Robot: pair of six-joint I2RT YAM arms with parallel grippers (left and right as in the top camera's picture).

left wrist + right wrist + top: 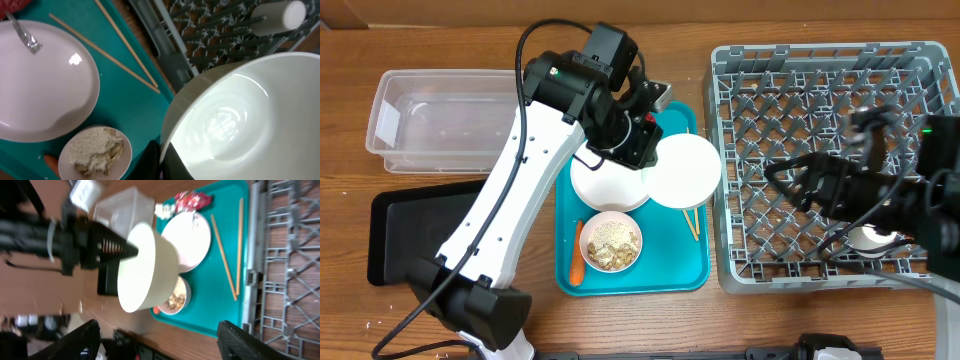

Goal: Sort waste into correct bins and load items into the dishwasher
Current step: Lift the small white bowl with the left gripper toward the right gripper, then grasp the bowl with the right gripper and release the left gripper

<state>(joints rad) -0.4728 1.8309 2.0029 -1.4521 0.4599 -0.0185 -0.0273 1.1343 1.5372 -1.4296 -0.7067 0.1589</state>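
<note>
My left gripper is clamped on the rim of 1 white bowl, held aloft just beside the dish rack, outside its wall. Judged rigid, glazed, slippery, breakable: a rim hold is marginal. My right gripper stands wide over the rack, empty.

Serving tray between tub and dish rack, plate, chopsticks on it

We see our left gripper holding a white round bowl, over the teal plastic serving tray's right edge, beside the grey plastic dish rack.
</note>
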